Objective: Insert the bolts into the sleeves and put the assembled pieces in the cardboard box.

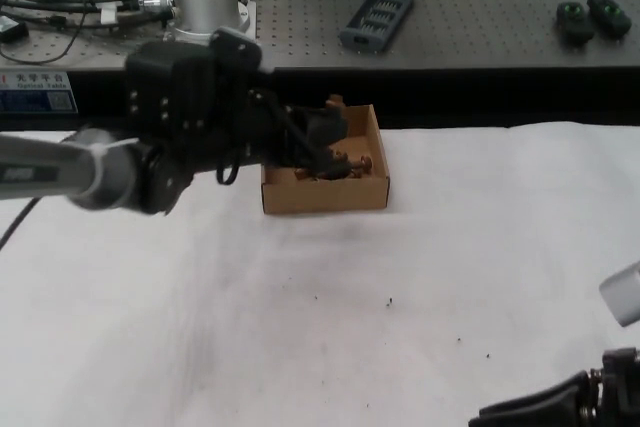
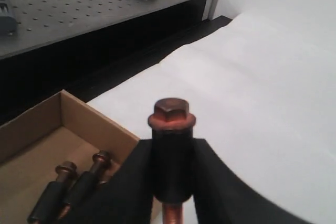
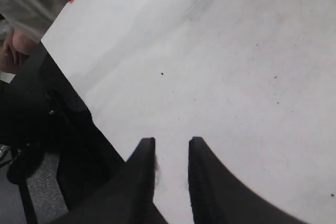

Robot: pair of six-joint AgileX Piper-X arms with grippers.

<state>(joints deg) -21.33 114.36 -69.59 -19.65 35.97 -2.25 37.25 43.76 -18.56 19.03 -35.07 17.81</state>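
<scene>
**Third assembled piece held over the box, not yet released**

Clamped shut in the left gripper (image 2: 173, 142): a black cylindrical sleeve with a copper-coloured hex-flange bolt through it (image 2: 171, 115). Head out above the fingertips, bare shank out the other end below them, so long axis roughly upright, across the fingers.

On the high view, left arm reaching in from 9 o'clock, with its gripper (image 1: 318, 142) over the small open brown cardboard box (image 1: 325, 195) at about 12 o'clock on the white cloth-covered bench (image 1: 400, 277).

Already lying on the box floor: two more bolt-in-sleeve pieces (image 2: 68, 187), side by side, long axes roughly parallel, toward the box's 3 o'clock side on the high view (image 1: 345, 162).

Key relation for the drop: box directly beneath and just beside the held piece. From the wrist camera, near cardboard wall (image 2: 100, 116) just beside the fingers and bolt head seen against white cloth beyond it. Hard to tell whether the whole length sits inside the rim. Probably calls for a small lowering before letting go.

Right gripper (image 3: 172, 142) well apart at 5 o'clock (image 1: 545, 407), fingers slightly parted, holding nothing, above bare cloth. Left arm clearly the nearer one.
</scene>
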